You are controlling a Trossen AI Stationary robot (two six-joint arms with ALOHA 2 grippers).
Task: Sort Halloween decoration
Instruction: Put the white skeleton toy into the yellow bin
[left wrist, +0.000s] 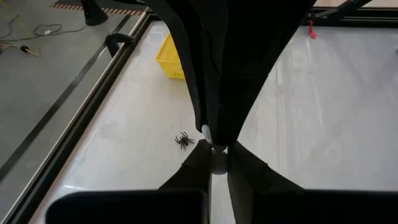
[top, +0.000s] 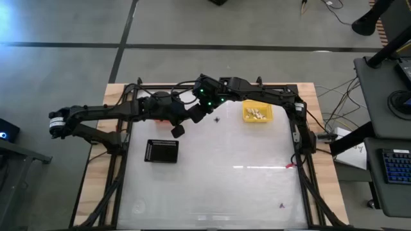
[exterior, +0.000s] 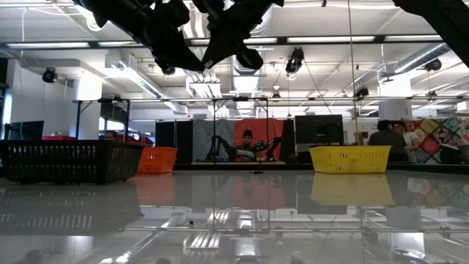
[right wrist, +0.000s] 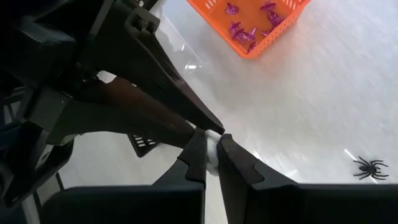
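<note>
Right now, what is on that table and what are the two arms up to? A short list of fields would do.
left gripper: shut on a small whitish trinket
right gripper: shut on the same whitish trinket, tip to tip with the left, above the table
black spider: loose on the table below them
yellow basket: holds cream pieces
orange basket: holds purple pieces
black tray: nearer the left arm

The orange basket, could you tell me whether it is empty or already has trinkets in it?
Not empty. The right wrist view shows several purple trinkets lying inside the orange basket.
</note>
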